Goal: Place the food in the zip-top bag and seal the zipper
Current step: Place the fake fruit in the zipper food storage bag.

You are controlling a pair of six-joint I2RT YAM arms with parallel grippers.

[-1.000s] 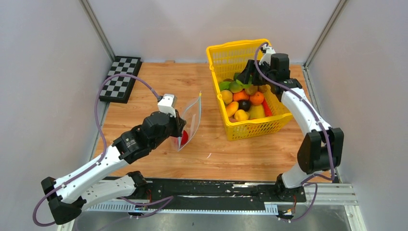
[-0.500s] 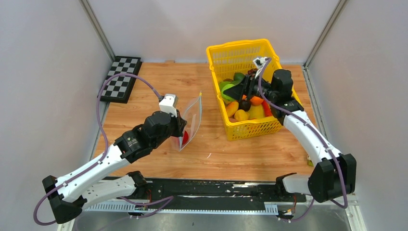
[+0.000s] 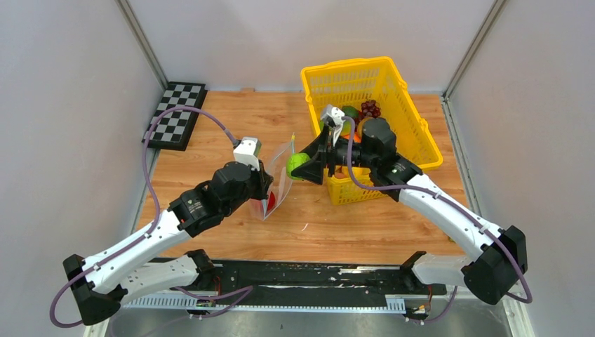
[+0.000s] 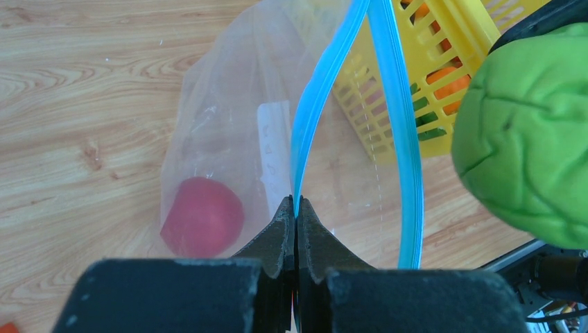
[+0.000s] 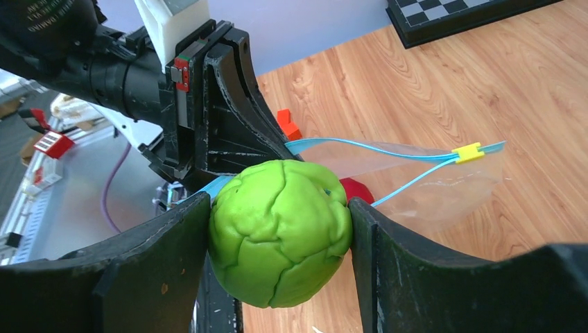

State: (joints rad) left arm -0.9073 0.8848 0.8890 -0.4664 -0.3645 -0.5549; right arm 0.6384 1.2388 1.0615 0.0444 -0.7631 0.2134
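Observation:
The clear zip-top bag (image 3: 279, 175) stands upright at mid table with its mouth open and a red food piece (image 4: 201, 216) inside. My left gripper (image 4: 296, 207) is shut on one side of the teal-blue zipper (image 4: 320, 104) and holds that side up; the other strip (image 4: 402, 132) bows away. My right gripper (image 3: 302, 166) is shut on a lumpy green food ball (image 5: 281, 222) and holds it right beside the bag's open mouth, in the air. The ball also shows in the left wrist view (image 4: 530, 132). A yellow slider (image 5: 468, 152) sits at the zipper's far end.
A yellow mesh basket (image 3: 414, 151) with several fruits and vegetables stands right of the bag, behind my right arm. A checkerboard (image 3: 175, 116) lies at the far left. A small orange-red block (image 5: 287, 125) lies on the wood near the bag. Grey walls enclose the table.
My right gripper has lifted the green ball out of the basket and carried it left to the bag's mouth. The left gripper and bag have stayed still.

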